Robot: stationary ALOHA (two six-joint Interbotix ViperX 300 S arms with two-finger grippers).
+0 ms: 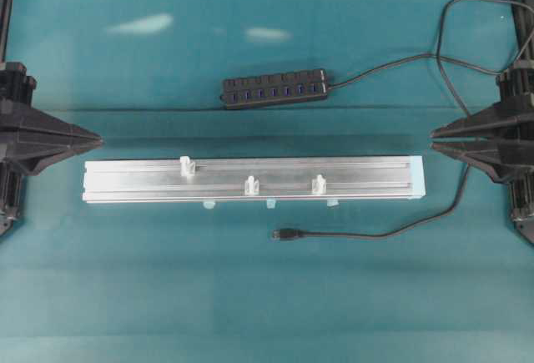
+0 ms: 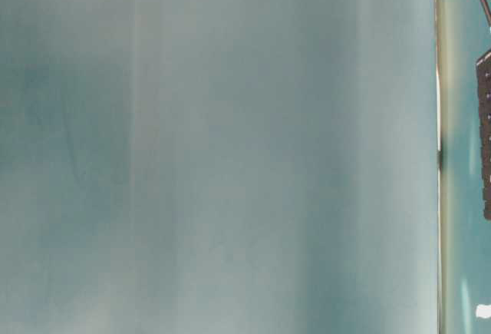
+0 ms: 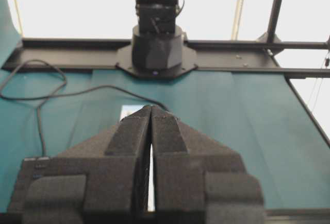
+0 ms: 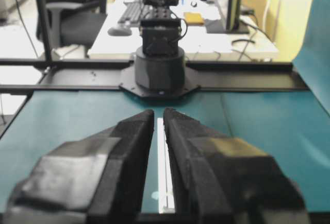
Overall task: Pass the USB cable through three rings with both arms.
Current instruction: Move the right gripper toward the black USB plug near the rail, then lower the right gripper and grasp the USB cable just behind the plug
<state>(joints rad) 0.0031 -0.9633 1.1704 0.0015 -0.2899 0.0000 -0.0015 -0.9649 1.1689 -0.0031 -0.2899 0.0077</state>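
The USB cable (image 1: 392, 231) lies on the teal table in front of the silver rail (image 1: 367, 178), its small black plug (image 1: 284, 234) at the left end. The cord loops up the right side to the hub. The three rings stand upright on the rail: one to the left (image 1: 187, 165), one in the middle (image 1: 251, 185), one to the right (image 1: 318, 184). My left gripper (image 1: 98, 139) (image 3: 151, 108) hovers off the rail's left end, shut and empty. My right gripper (image 1: 434, 138) (image 4: 160, 112) points at the right end, shut with only a thin slit, holding nothing.
A black multi-port hub (image 1: 275, 88) (image 2: 484, 134) with blue sockets lies behind the rail. Its cord (image 1: 467, 12) curls at the back right, near the right arm. Light-blue feet (image 1: 209, 205) stick out under the rail's front edge. The table-level view is almost all blurred teal.
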